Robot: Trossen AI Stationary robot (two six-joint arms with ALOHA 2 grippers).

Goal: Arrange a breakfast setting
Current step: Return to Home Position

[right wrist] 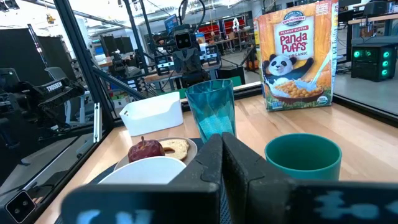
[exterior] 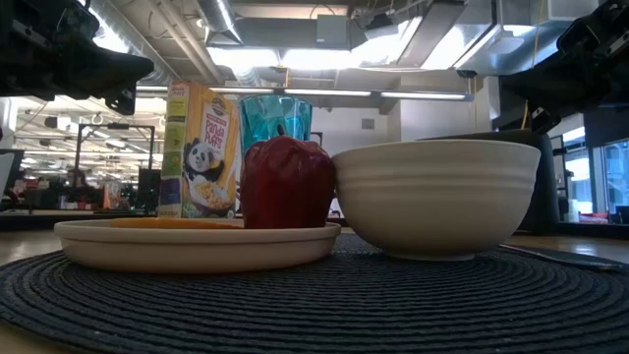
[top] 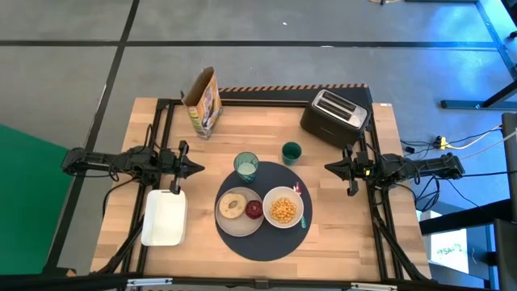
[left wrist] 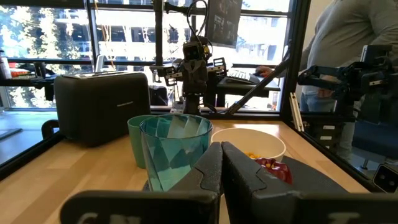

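Mat (top: 271, 246) holding plate (top: 238, 228), bowl (top: 265, 208), spoon (top: 304, 215) and tumbler (top: 246, 166), cup (top: 292, 151) just beyond its edge, left gripper (top: 200, 168) and right gripper (top: 327, 167) clenched empty, well apart on either side

the mat (exterior: 314, 305) was dark grey with ringed ribbing, the plate (exterior: 197, 246) beige, the bowl (exterior: 437, 202) white, the tumbler (right wrist: 210, 112) translucent teal, the cup (right wrist: 303, 160) dark green, the apple (exterior: 287, 182) deep red.

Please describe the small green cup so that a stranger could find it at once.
Find the big round dark mat. Just off its edge, toward the black toaster, stands the small green cup. It is opaque and shorter than the translucent tumbler beside it.
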